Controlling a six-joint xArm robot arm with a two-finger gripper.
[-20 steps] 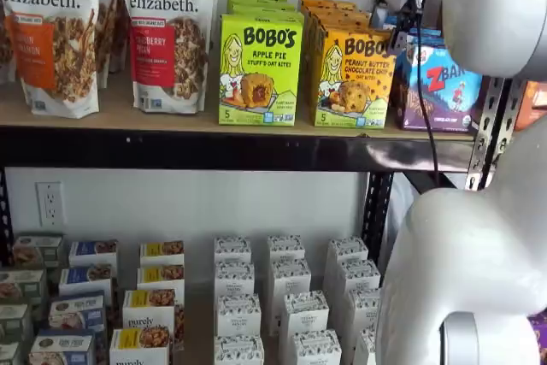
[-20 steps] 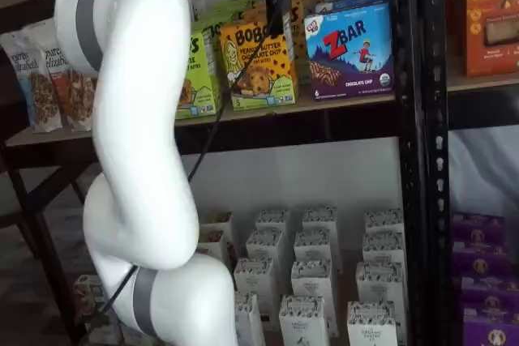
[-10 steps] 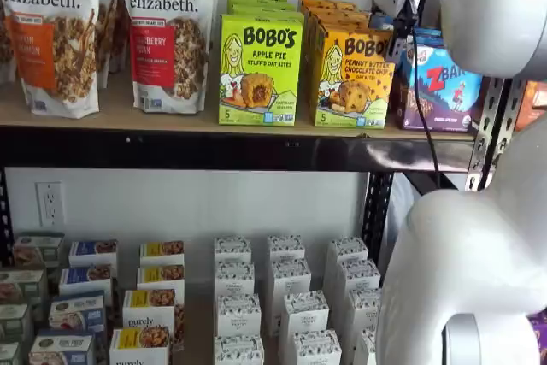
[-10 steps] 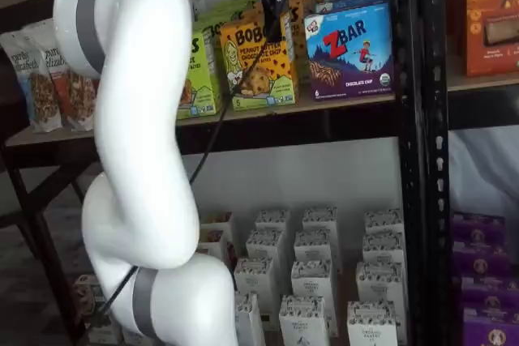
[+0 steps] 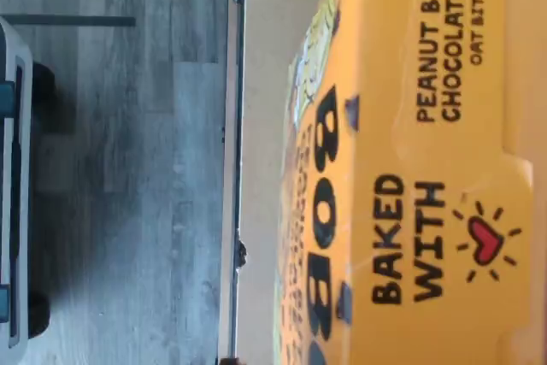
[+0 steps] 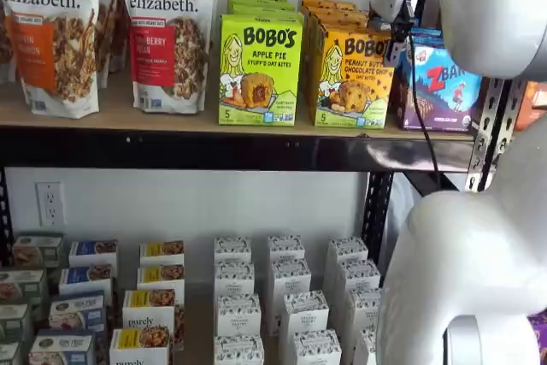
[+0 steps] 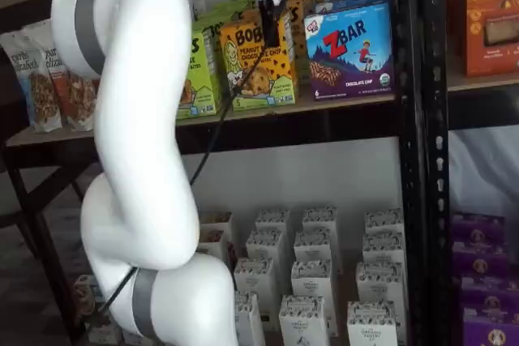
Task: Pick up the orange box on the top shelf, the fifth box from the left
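Note:
The orange box (image 6: 346, 83) stands upright at the front of a row of like boxes on the top shelf (image 6: 171, 117), between a lime-green box and a blue box. It shows in both shelf views (image 7: 255, 79). My gripper (image 6: 400, 40) hangs at the box's upper right corner, its white body above. In a shelf view one black finger lies over the box's upper front (image 7: 268, 30). No gap between the fingers shows, so I cannot tell its state. The wrist view is filled by the box's top flap (image 5: 427, 168), printed "BAKED WITH", with the shelf board (image 5: 256, 168) beside it.
A lime-green Bobo's Apple Pie box (image 6: 260, 70) stands left of the orange box and a blue ZBar box (image 6: 440, 83) right of it. Granola bags (image 6: 169, 32) stand further left. Small white boxes (image 6: 286, 297) fill the lower shelf. A black upright (image 7: 418, 151) stands right.
The gripper has come down a little, closer over the orange box's top corner. The box stands where it was.

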